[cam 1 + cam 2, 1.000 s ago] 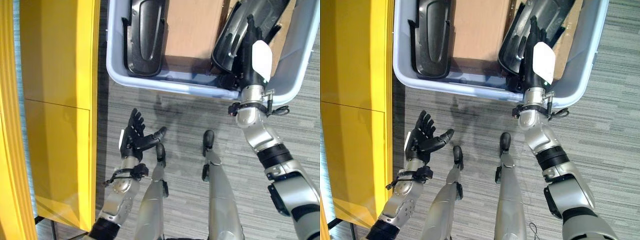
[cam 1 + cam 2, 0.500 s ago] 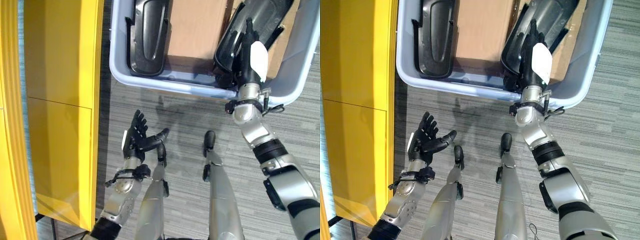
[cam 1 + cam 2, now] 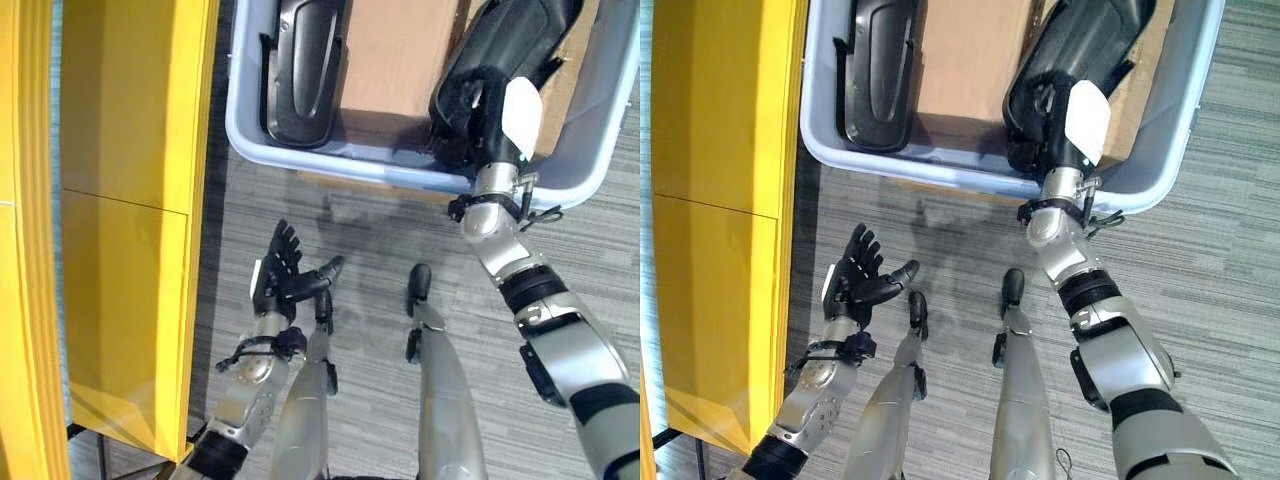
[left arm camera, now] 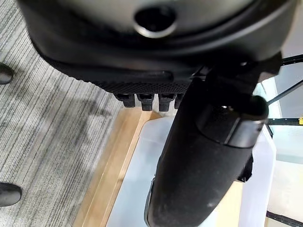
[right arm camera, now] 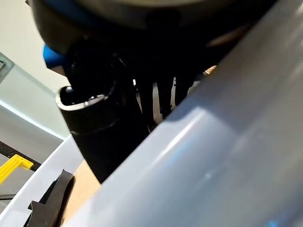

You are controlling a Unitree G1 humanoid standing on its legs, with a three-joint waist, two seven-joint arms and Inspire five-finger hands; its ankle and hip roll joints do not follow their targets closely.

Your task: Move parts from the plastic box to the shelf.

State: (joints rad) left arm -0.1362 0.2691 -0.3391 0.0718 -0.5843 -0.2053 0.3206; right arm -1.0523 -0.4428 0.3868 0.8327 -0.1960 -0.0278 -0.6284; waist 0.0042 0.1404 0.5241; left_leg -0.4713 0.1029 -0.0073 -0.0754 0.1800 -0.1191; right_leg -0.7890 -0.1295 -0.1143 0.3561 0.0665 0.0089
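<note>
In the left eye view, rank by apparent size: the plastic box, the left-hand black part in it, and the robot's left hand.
1. Plastic box, largest, though cut off by the view's edge.
2. Left black part, standing along the box's left wall.
3. Left hand, smallest, open over the floor; it is nearer the camera, so its true size is unsure.

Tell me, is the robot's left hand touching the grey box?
Apart. The left eye view shows the left hand open above bare floor, with carpet between it and the grey box.

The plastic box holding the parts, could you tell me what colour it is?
Pale blue-grey; the plastic box shows best in the right eye view.
</note>
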